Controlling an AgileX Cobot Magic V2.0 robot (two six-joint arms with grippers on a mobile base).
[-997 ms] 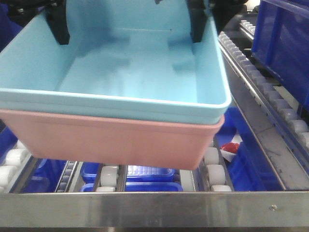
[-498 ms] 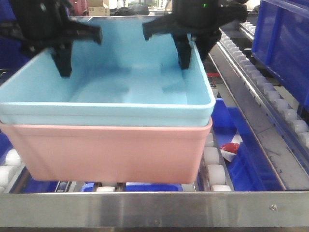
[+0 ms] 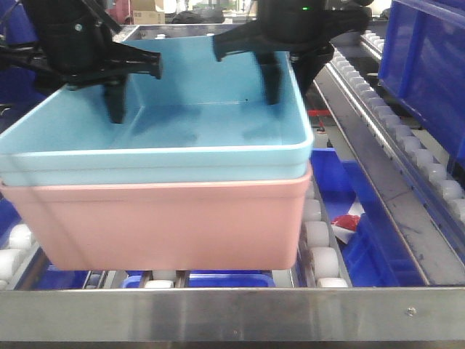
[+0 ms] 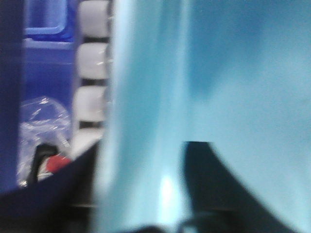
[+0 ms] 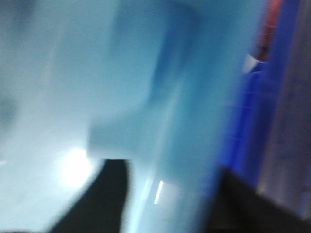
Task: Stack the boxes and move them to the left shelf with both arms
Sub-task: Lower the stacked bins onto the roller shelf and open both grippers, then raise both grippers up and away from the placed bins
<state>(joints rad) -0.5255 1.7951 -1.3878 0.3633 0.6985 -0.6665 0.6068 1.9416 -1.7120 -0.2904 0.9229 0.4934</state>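
Note:
The light blue tub [image 3: 203, 109] sits nested in the salmon pink tub [image 3: 167, 225], and the stack is level just over the white rollers [image 3: 320, 254] of the shelf, behind its metal front rail [image 3: 232, 313]. My left gripper [image 3: 109, 94] straddles the blue tub's left wall, one finger inside and one outside. My right gripper [image 3: 280, 80] straddles the right wall the same way. In the left wrist view the tub wall [image 4: 146, 97] runs between my black fingers [image 4: 209, 184]. In the right wrist view the wall [image 5: 184, 121] also runs between my fingers [image 5: 104, 194]. Both wrist views are blurred.
A dark blue bin [image 3: 429, 65] stands on the roller lane [image 3: 407, 145] at the right. Under the rollers lie more blue bins and a red item [image 3: 347, 222]. The left wrist view shows a clear plastic bag [image 4: 43, 121] beside the rollers.
The stacked tubs have moved away from the camera and down, and have levelled out. Both grippers came into fuller view, still on the side walls.

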